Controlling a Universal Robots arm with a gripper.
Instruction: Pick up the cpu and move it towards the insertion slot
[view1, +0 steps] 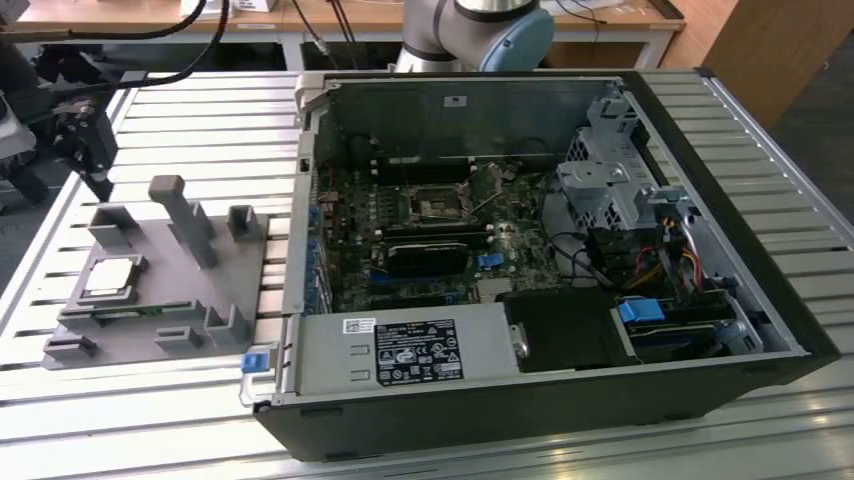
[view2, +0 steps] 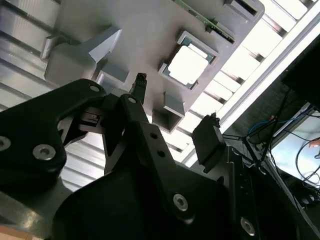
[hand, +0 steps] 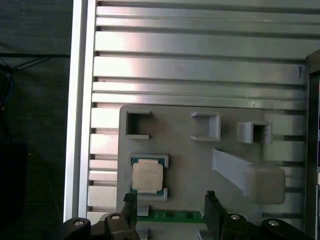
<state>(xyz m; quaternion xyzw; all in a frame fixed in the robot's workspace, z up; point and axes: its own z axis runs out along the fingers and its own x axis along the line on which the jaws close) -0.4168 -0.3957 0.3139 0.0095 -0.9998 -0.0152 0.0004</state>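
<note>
The cpu (view1: 111, 278) lies flat in a recess of the grey fixture (view1: 160, 300) at the exterior view's left, silvery top up. Both wrist views show it too, as the cpu (hand: 147, 176) and the cpu (view2: 188, 65). My gripper (view1: 88, 165) hangs above the table behind the fixture, apart from the chip. In the first wrist view my gripper (hand: 171, 202) is open, with the green card in view between the black fingertips (hand: 131, 204). The second wrist view shows my gripper (view2: 177, 98) open too. The insertion slot (view1: 438, 205) is the dark square socket on the motherboard.
The open computer case (view1: 747, 200) fills the middle and the exterior view's right, with a power supply (view1: 400, 352) at its front. On the fixture stand a tall slanted post (view1: 183, 218) and several blocks. A green card (hand: 175, 216) lies on edge near the chip. The table (view1: 200, 110) is slatted aluminium.
</note>
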